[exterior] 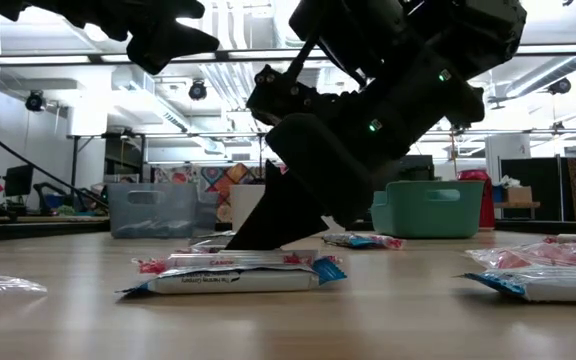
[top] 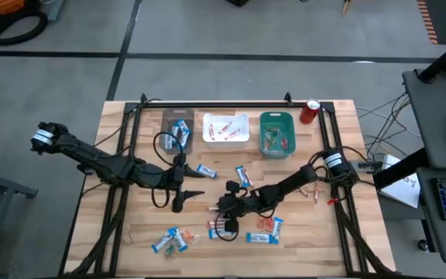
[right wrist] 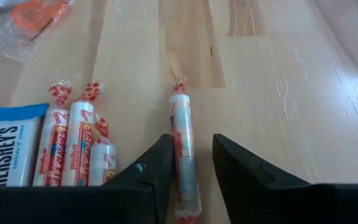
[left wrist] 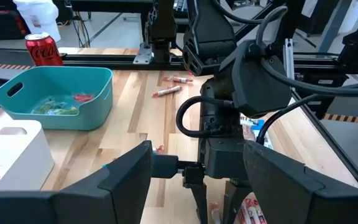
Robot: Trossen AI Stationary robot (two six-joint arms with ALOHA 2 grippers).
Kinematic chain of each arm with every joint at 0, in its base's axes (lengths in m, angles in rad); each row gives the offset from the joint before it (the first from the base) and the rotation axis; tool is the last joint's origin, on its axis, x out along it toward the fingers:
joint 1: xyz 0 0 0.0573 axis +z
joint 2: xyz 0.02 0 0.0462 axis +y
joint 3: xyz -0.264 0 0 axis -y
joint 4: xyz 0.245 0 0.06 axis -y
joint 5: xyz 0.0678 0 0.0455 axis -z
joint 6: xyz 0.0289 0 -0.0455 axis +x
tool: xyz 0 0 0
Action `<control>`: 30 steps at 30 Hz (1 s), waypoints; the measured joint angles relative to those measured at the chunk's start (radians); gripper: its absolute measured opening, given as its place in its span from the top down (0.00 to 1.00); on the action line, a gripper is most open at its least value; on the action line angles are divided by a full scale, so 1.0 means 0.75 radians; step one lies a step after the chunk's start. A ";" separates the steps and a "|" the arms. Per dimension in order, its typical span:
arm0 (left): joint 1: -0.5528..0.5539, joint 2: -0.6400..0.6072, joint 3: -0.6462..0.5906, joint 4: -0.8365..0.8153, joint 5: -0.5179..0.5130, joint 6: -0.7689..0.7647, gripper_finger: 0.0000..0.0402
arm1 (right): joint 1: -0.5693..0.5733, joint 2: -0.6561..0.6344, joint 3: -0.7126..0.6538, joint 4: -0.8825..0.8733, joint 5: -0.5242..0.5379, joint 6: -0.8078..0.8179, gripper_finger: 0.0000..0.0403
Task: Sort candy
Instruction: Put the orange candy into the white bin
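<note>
Wrapped candy lies scattered on the wooden table [top: 130, 155]: blue-and-white bars [top: 169, 240], [top: 262, 236] and white rolls with red twisted ends. My right gripper [right wrist: 191, 149] reaches down near the table's middle [top: 221, 213], fingers open on either side of one roll [right wrist: 182, 149] that lies flat on the wood. Beside it lie three more rolls [right wrist: 73, 143] and a blue bar [right wrist: 5, 155]. My left gripper [top: 169, 203] hovers open to the left, holding nothing; its wide-spread fingers [left wrist: 123, 180] frame the right arm. My right gripper comes at the roll slanting down, its fingers lying along the roll's length. One finger [right wrist: 157, 162] lies against the roll's long side [right wrist: 176, 146]; the other finger stands a narrow gap away. The roll rests flat on the table.
At the far edge stand a grey bin [top: 176, 128], a white bin [top: 225, 128] and a teal bin [top: 277, 133], with a red soda can [top: 310, 111] to their right. A wrapped bar [exterior: 233, 275] lies just in front of the right gripper's finger [exterior: 268, 225].
</note>
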 joint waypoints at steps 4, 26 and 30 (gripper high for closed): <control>0.000 0.000 0.000 0.000 0.000 0.000 0.41 | -0.003 0.006 -0.004 0.007 -0.018 -0.001 0.81; 0.000 -0.075 0.087 -0.131 0.000 0.043 0.41 | -0.101 -0.370 -0.009 -0.215 -0.049 -0.230 0.92; 0.000 -0.095 0.118 -0.163 0.000 0.063 0.41 | -0.219 -0.530 -0.007 -0.295 -0.070 -0.384 0.92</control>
